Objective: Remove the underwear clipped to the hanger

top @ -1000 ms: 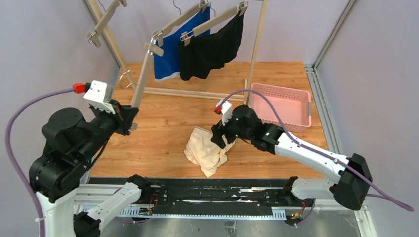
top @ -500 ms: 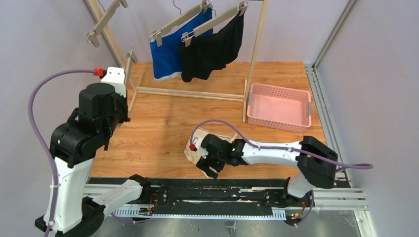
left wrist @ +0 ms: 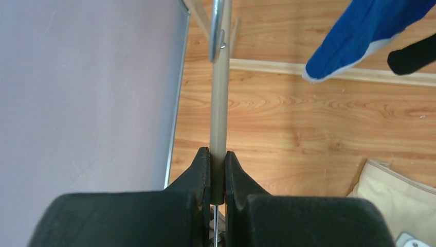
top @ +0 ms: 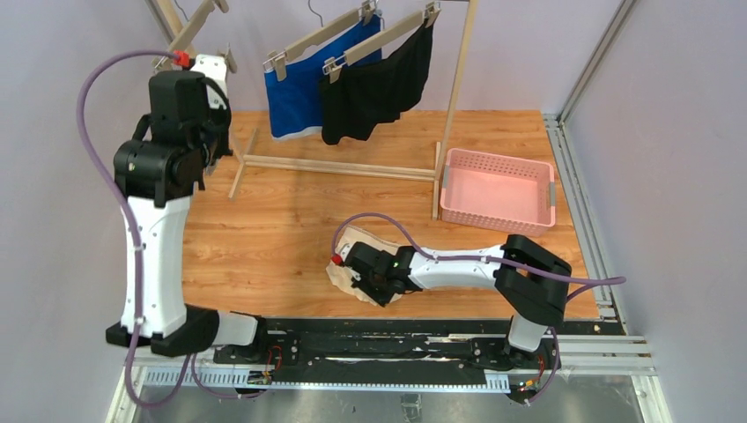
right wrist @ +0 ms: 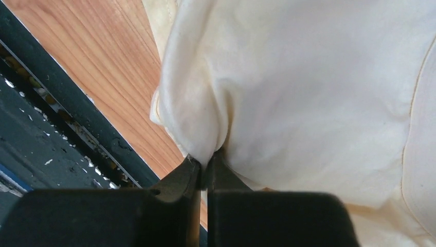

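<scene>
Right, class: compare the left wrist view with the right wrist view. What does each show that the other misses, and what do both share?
Left wrist only: the left gripper shut on a pale straight hanger bar, the hanging bright blue cloth briefs with white trim, and a black cloth garment.
Right wrist only: the right gripper pinching a fold of the cream-beige cloth briefs, and a black metal rail.
Both: the orange-brown wooden table and the cream-beige cloth.
</scene>
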Robot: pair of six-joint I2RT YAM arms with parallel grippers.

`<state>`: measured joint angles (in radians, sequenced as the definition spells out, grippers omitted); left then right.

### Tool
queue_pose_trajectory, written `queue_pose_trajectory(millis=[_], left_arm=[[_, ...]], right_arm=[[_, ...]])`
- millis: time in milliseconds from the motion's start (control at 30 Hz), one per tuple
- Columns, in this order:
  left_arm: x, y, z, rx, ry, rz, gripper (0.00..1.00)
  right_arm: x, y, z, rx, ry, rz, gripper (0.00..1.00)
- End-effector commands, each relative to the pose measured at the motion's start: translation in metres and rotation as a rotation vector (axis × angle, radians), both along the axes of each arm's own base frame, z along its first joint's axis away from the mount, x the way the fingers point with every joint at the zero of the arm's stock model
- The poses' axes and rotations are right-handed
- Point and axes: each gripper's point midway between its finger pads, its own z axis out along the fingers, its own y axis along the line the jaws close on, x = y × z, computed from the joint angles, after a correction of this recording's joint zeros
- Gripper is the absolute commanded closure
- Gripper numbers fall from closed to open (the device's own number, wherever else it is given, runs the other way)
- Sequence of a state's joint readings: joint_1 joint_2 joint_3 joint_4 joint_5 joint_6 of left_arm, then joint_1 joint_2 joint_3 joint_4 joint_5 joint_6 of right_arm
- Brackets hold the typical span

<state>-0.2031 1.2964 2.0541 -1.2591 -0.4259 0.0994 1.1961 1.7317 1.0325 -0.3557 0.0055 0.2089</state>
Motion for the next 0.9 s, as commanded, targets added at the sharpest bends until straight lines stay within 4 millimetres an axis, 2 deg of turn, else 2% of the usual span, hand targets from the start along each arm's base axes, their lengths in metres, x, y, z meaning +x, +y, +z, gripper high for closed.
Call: queue_pose_trajectory(millis=[0,133,233,400,500,600,700,867], left_arm=[[0.032,-0.01,0.021,-0.053,-0.044,-0.106,1.0],[0.059,-0.009,0.012,-0.109,-0.005,-0.147,1.0],[0.076,-0.011,0.01,-0.139,0.0,-0.181,1.0],[0.095,-0.015,0.033,-0.207,-0.089,-0.253,1.0],[0.106,-0.015,0.045,-0.314,-0.151,-0.299,1.0],[0.117,-0.014,0.054,-0.355,-0.196,-0.315,1.0],[0.125,-0.012,0.064,-0.375,-0.24,-0.324,1.0],[0.135,-0.01,0.09,-0.43,-0.351,-0.35,1.0]], right_arm=[[0.003,-0.019,0.012,-0.047,-0.043,-0.061,0.99],[0.025,-0.025,0.065,0.028,-0.176,-0.135,0.99],[0.047,-0.036,0.119,0.116,-0.281,-0.225,0.99],[0.09,-0.08,0.193,0.266,-0.415,-0.435,0.99],[0.114,-0.12,0.23,0.34,-0.503,-0.568,0.99],[0.133,-0.16,0.253,0.38,-0.557,-0.7,0.99],[0.145,-0.191,0.268,0.381,-0.616,-0.791,0.99],[0.162,-0.235,0.275,0.279,-0.736,-0.921,0.99]])
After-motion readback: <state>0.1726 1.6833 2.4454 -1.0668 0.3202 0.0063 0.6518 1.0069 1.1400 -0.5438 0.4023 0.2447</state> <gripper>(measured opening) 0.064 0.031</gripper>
